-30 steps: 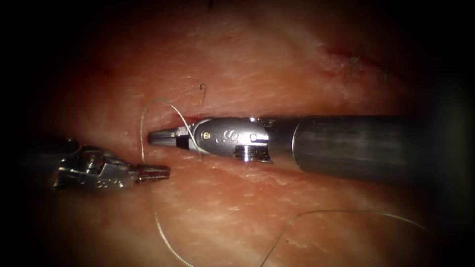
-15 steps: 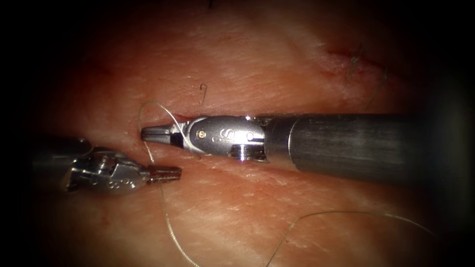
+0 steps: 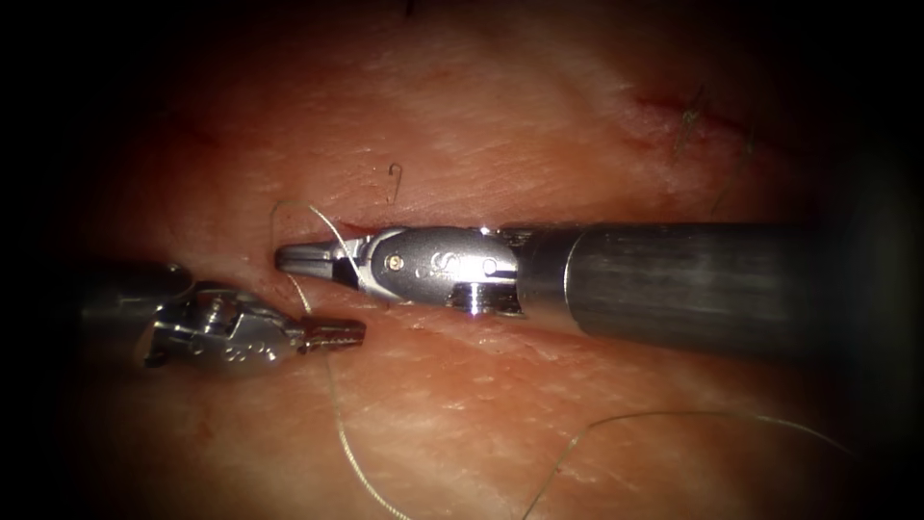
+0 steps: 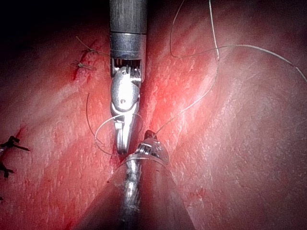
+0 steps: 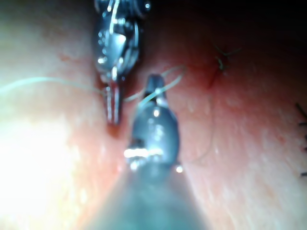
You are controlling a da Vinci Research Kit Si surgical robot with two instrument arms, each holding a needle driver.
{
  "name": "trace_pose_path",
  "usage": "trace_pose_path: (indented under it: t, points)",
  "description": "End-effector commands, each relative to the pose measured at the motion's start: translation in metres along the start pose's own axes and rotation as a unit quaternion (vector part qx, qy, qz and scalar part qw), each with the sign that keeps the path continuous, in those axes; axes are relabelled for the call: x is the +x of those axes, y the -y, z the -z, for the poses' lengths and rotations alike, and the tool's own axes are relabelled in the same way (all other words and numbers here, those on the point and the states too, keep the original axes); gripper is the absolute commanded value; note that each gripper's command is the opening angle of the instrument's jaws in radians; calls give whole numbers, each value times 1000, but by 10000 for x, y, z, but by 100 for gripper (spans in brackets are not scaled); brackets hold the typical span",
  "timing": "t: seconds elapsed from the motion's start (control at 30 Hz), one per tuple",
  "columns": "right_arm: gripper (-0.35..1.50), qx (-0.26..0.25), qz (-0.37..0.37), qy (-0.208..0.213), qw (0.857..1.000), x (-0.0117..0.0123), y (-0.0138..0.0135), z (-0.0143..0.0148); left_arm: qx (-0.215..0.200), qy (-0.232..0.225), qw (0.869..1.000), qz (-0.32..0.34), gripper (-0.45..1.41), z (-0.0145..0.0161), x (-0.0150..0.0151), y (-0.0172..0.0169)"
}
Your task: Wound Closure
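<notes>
Here, thread (image 3: 332, 241) looped over right tool (image 3: 306, 258), held by left tool (image 3: 337, 335).

Perhaps "S" on right tool (image 3: 306, 258); otherwise illegible.

Pink-red, moist pork tissue (image 3: 462, 125) carries all. Pale thin thread (image 3: 339, 424) lies looped on it, left-centre to near edge; another strand (image 3: 674, 416) near right. Dark stitch ends (image 3: 689, 117) far right.

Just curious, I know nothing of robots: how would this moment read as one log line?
left tool: shut, holds thread | right tool: shut, thread looped round it | needle: not seen | cut: under the right tool
</notes>
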Motion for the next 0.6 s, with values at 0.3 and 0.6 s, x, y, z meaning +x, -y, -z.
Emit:
trace_pose_path:
  t: [0.3,0.6]
  points:
    - [-35,4,-5,-3,1000,4,3,-9,5,-1,1000,8,-45,-14,-7,-3]
    - [-35,-1,-6,-8,1000,5,1,-17,5,-5,1000,10,-45,-38,0,-10]
